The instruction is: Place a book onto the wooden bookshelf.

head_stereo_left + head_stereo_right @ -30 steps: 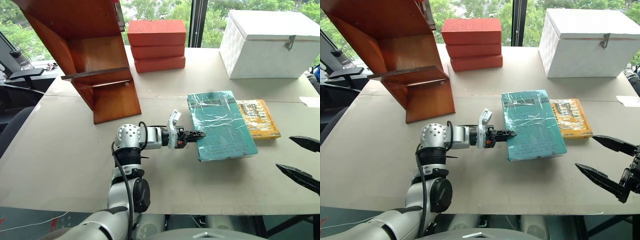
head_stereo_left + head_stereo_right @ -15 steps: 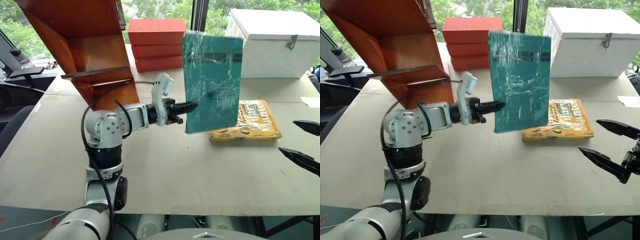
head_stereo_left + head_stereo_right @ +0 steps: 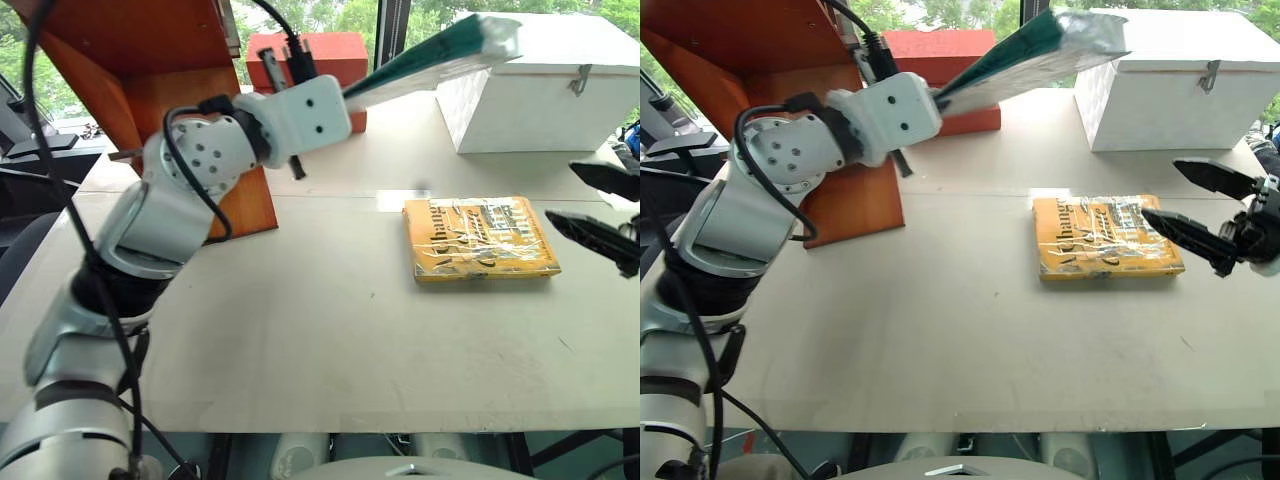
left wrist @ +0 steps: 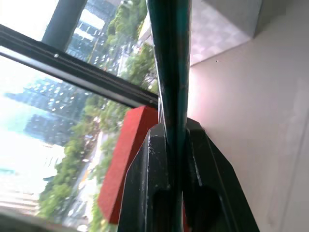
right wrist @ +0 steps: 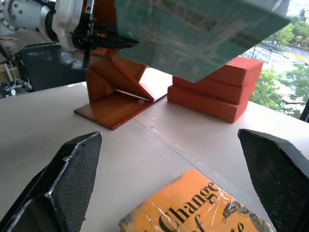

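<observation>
Currently the left gripper has its fingers clamped tight on the edge of the book. Book is up in the air, well clear of the counter, tilted with its far end higher, seen nearly edge-on from the head views. It hangs over the gap between the stack of red-orange bricks and the white box, in front of the window.

Left wrist view: book edge runs straight up between the two black fingers, one on each face, teal cover and shiny wrap visible.

Wooden bookshelf stands at the counter's left rear, just left of the bricks. Book is to the right of it and not touching it.

Right gripper is at the counter's right edge, fingers spread wide, holding nothing. It hovers well above the level of the orange-yellow book, which lies flat on the counter. The lower fingertip doesn't touch that book.

Right wrist view shows the teal book's underside overhead, with the bookshelf base and bricks beyond.
</observation>
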Tool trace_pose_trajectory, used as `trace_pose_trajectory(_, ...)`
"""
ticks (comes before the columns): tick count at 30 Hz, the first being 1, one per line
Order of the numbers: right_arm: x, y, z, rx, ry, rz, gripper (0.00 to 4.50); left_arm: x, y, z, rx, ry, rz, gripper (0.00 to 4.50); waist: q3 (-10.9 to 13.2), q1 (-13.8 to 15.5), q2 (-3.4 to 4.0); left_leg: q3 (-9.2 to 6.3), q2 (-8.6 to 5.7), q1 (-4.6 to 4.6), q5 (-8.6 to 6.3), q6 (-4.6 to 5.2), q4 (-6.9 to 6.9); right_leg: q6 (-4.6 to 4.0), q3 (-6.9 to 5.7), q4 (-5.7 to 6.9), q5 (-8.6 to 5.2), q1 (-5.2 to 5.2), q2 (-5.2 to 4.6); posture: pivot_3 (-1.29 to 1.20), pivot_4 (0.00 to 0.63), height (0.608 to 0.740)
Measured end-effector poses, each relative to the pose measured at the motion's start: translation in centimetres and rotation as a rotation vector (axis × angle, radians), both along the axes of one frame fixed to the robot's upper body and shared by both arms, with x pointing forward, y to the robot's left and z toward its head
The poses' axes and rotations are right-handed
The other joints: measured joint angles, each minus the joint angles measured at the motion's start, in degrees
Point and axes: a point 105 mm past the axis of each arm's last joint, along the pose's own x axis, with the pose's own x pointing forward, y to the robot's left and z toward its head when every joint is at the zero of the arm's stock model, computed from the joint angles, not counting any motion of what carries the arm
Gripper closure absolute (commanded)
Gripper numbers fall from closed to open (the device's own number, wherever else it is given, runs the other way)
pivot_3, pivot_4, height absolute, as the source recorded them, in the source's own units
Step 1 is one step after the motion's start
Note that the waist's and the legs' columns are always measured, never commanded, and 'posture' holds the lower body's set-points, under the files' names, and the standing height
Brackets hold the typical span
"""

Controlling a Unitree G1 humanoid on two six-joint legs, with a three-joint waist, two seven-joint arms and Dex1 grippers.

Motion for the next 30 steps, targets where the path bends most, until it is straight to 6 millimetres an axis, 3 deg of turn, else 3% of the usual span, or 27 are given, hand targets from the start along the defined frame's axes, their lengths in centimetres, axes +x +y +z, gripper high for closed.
trace_pose_trajectory(5, 1.7, 0.6, 1.1, 0.054, -0.014, 0.049, 0.0, 0.0, 3.5, -1.7, 0.038, 0.008, 0.211, 4.46, 0.1, 0.0, -0.14, -0.01, 0.04, -0.21, 0.0, 0.0, 0.09, 0.16, -0.03, -0.01, -0.04, -0.13, -0.05, 0.0, 0.15, 0.74)
trace_pose_trajectory(10, 3.5, 1.3, 0.9, 0.082, 0.005, 0.099, 0.0, -1.8, 6.8, -2.2, 0.015, -0.013, 0.422, 4.46, 0.2, -0.2, -0.2, -0.05, 0.0, -0.6, 0.11, -0.18, 0.17, 0.22, -0.07, 0.11, -0.08, -0.47, -0.11, 0.0, 0.15, 0.74)
trace_pose_trajectory(18, 4.9, 1.7, 0.8, 0.083, 0.013, 0.141, 0.0, -3.8, 9.3, -2.4, -0.109, -0.044, 0.633, 4.46, 0.2, -0.2, -0.19, -0.07, -0.01, -0.55, 0.0, 0.0, 0.15, 0.23, -0.06, 0.22, -0.08, -0.5, -0.11, 0.0, 0.15, 0.74)
trace_pose_trajectory(23, 5.3, 1.8, 0.8, 0.078, 0.006, 0.157, 0.0, -4.4, 9.1, -2.5, -0.124, -0.068, 0.648, 4.46, 0.2, 0.0, -0.19, -0.09, -0.01, -0.55, 0.01, -0.01, 0.16, 0.22, -0.07, 0.24, -0.08, -0.49, -0.16, 0.0, 0.15, 0.74)
trace_pose_trajectory(27, 5.4, 2.0, 0.5, 0.071, 0.014, 0.172, 0.0, -4.4, 8.9, -2.7, -0.055, -0.084, 0.665, 4.46, 0.2, 0.0, -0.19, -0.09, -0.03, -0.57, 0.01, -0.02, 0.17, 0.22, -0.08, 0.23, -0.07, -0.49, -0.18, 0.0, 0.15, 0.74)
trace_pose_trajectory(30, 5.5, 2.0, 0.4, 0.066, 0.016, 0.167, 0.0, -4.6, 9.8, -3.2, 0.047, -0.075, 0.737, 4.46, 0.2, -0.1, -0.18, -0.08, -0.06, -0.56, 0.01, -0.02, 0.16, 0.22, -0.07, 0.24, -0.08, -0.49, -0.16, 0.0, 0.15, 0.74)
